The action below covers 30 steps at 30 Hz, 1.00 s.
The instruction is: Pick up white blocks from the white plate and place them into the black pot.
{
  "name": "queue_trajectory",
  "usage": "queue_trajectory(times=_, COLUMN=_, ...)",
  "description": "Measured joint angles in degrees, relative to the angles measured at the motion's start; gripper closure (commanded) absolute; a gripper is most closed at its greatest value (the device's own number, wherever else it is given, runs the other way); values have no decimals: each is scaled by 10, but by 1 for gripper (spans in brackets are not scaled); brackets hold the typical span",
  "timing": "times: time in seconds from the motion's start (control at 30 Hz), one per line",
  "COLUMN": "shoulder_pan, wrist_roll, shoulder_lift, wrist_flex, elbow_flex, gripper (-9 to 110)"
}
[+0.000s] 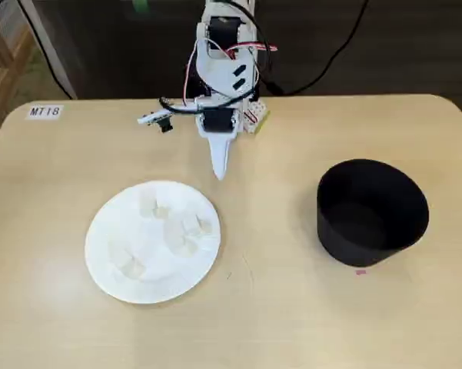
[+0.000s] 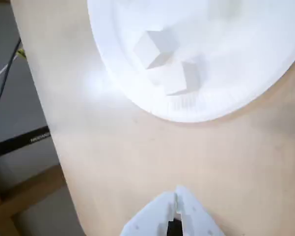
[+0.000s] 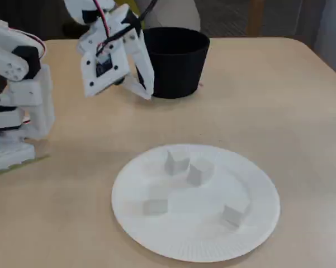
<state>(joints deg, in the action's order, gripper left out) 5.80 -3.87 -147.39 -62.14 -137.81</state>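
Several small white blocks [image 1: 191, 225] lie scattered on the white plate [image 1: 150, 290] at the left front of the table in a fixed view. They also show on the plate [image 3: 201, 251] in the other fixed view, as white blocks [image 3: 176, 162]. The wrist view shows two blocks [image 2: 154, 46] near the plate's rim [image 2: 196, 110]. The black pot [image 1: 369, 238] stands upright to the right, apart from the plate, and also appears in a fixed view [image 3: 176, 67]. My gripper [image 1: 221, 171] is shut and empty. It hovers over bare table just behind the plate, and shows in the wrist view [image 2: 176, 196] and a fixed view [image 3: 146, 92].
The arm's base [image 3: 11, 111] stands at the table's back edge. A label reading MT18 [image 1: 44, 111] is stuck at the back left corner. A small pink mark [image 1: 360, 271] lies in front of the pot. Cables hang behind the table.
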Motion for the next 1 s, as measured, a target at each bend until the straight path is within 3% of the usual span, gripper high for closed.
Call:
queue_trajectory(times=0.3, shoulder_pan=0, wrist_roll=-25, shoulder_lift=47, wrist_flex=-36, elbow_flex=69, gripper=104)
queue_trajectory(times=0.6, shoulder_pan=109, wrist_roll=-73, shoulder_lift=471, wrist_flex=-214, elbow_flex=504, gripper=104)
queue_trajectory(times=0.9, shoulder_pan=220, wrist_roll=-20, shoulder_lift=619, wrist_flex=-179, elbow_flex=547, gripper=104)
queue_trajectory(times=1.0, shoulder_pan=226, wrist_roll=-7, shoulder_lift=656, wrist_flex=-157, elbow_flex=561, gripper=94)
